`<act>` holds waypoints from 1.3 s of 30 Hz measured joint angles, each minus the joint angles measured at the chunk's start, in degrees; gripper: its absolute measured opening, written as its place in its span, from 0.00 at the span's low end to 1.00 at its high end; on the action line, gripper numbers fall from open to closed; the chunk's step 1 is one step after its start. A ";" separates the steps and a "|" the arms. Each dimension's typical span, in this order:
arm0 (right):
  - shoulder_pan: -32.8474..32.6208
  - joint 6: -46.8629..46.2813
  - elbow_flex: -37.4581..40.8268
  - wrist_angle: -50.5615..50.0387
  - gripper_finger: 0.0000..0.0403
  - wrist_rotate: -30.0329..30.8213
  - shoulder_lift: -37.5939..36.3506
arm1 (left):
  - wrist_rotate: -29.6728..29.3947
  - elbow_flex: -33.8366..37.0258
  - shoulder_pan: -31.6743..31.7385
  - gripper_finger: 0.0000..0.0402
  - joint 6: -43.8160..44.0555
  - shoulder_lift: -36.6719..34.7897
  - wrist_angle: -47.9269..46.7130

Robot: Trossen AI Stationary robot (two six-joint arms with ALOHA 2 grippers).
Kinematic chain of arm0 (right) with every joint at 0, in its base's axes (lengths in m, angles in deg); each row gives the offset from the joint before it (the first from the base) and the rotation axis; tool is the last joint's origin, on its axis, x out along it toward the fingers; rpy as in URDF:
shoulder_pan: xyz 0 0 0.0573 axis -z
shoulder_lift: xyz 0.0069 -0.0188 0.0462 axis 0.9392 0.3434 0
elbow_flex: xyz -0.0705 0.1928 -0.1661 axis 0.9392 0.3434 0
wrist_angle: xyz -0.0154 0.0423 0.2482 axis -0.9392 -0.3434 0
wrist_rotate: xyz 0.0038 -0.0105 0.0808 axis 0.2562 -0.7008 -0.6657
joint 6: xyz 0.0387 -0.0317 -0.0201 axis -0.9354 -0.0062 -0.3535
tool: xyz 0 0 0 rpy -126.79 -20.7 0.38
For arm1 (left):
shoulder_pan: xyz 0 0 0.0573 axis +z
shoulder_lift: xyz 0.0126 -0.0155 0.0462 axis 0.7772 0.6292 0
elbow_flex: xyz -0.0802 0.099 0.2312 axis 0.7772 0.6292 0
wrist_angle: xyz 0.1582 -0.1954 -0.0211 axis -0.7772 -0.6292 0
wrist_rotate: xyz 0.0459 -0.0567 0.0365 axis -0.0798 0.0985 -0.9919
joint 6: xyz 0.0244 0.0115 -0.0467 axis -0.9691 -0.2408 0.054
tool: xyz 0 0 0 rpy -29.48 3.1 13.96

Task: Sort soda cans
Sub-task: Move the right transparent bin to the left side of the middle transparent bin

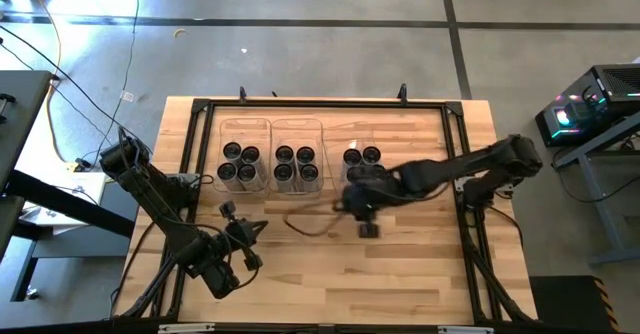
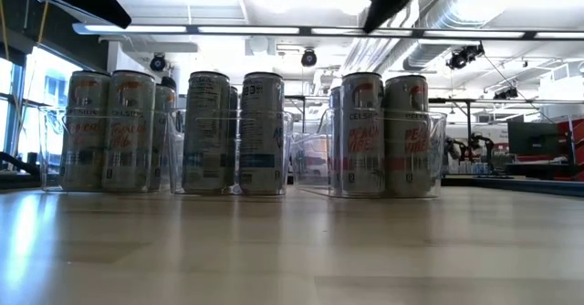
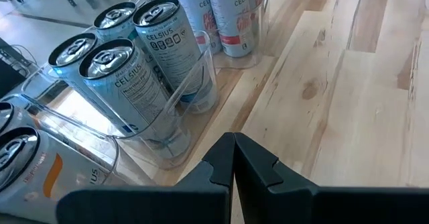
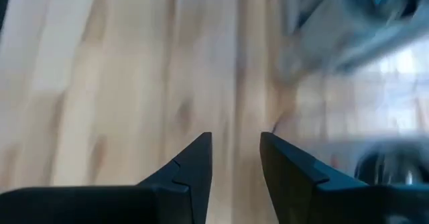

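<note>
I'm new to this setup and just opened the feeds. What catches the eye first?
Three clear plastic bins stand side by side at the table's far edge, packed with upright soda cans; the rightmost shows only two can tops in the high view. The right gripper hangs empty just in front of that bin, jaws apart, while the left gripper waits shut at the near left.

the silvery-grey soda cans with light blue print (image 3: 144, 73), standing in a clear plastic bin (image 3: 181, 96), carry the brand word "celsius" down their sides. in the low view, red lettering on the silvery cans at the right (image 2: 362, 131) looks like "peach vibe", though it is hard to read.
</note>
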 joint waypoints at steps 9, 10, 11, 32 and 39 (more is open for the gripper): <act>-14.51 -19.25 8.89 -9.78 0.28 5.35 -12.08 | -1.56 0.00 -0.01 0.00 0.90 0.00 0.07; -15.63 -22.67 11.69 -9.98 0.27 7.45 -13.75 | -1.99 0.00 0.00 0.00 0.87 0.00 0.10; -16.64 -26.35 14.74 -10.09 0.25 9.36 -15.43 | -2.31 0.00 0.00 0.00 0.87 0.00 0.06; -7.15 -34.76 62.61 43.32 0.00 29.92 -27.19 | -2.98 0.00 6.14 0.00 3.30 0.00 0.16; -3.31 -25.26 62.63 55.07 0.00 21.44 -23.83 | -2.98 0.00 6.82 0.00 3.28 0.00 0.45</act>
